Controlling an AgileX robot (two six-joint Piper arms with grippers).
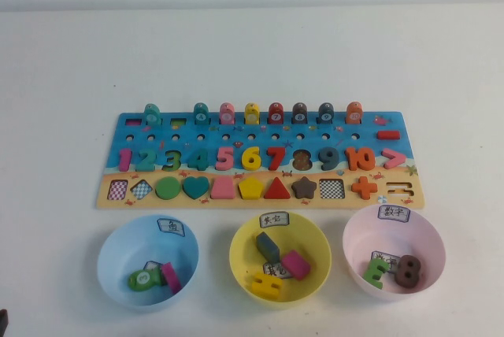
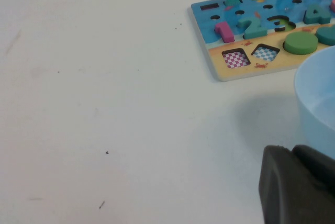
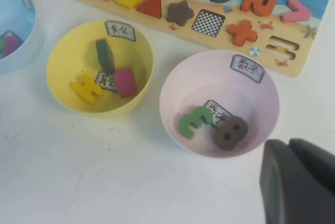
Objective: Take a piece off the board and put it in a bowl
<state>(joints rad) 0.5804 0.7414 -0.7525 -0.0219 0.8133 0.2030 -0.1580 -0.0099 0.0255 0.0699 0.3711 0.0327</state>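
Note:
The dark brown numeral 8 (image 1: 409, 269) lies in the pale pink bowl (image 1: 358, 235) beside a green 3 (image 1: 376, 272). Both also show in the right wrist view, the 8 (image 3: 230, 132) and the bowl (image 3: 193, 85). The board (image 1: 126, 128) lies behind the three bowls, its 8 recess (image 1: 302, 159) empty. My right gripper (image 3: 289, 143) is shut and empty, high over the table. My left gripper (image 2: 293, 153) is shut and empty, on the near left side of the light blue bowl (image 2: 314, 93), away from the board (image 2: 201, 22).
A light blue bowl (image 1: 118, 250) and a yellow bowl (image 1: 244, 250) with a few pieces each stand left of the pink bowl. Coloured numerals, shapes and fish pegs (image 1: 251, 113) stay on the board. White table spreads all around.

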